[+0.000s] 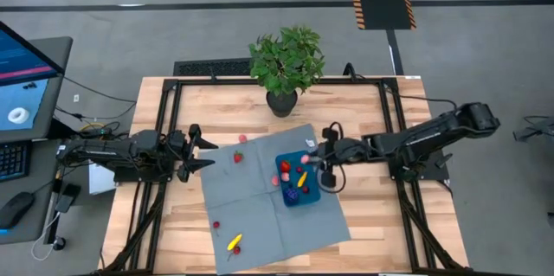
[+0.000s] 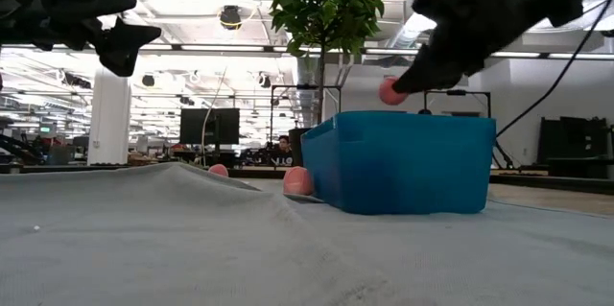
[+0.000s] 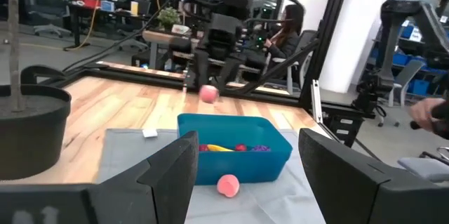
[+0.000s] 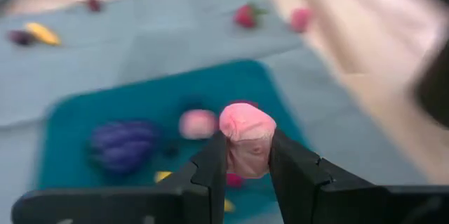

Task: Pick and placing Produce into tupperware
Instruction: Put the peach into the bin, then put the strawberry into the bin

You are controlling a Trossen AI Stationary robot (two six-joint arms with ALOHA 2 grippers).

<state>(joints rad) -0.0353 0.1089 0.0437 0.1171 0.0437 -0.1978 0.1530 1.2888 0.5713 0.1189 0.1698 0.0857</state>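
Observation:
The blue tupperware [image 1: 305,191] stands on the grey-blue mat and holds a purple cluster [image 4: 123,143], a pink piece [image 4: 198,123] and red and yellow pieces. My right gripper [image 1: 312,149] is shut on a pink piece [image 4: 247,138] just above the tupperware's far edge. My left gripper [image 1: 208,153] is open and empty over the mat's left edge. On the mat lie a strawberry [image 1: 238,157], a pink piece [image 1: 243,138], another pink piece [image 3: 228,185] beside the tupperware, a small red piece [image 1: 216,224] and a yellow piece [image 1: 235,242]. My right gripper pinches the pink piece by its lower half [image 4: 245,162] between its two fingers [image 4: 214,164]; the rounded top stands out past the fingertips. The fingers slant down from the table's right side. The piece is lifted clear, above the tupperware's rim [image 2: 403,114].
A potted plant [image 1: 286,64] stands at the table's far edge, behind the mat. The grey-blue mat [image 1: 260,202] is creased and rises in a fold in the low view [image 2: 173,176]. A desk with a monitor [image 1: 22,73] is off the table's left.

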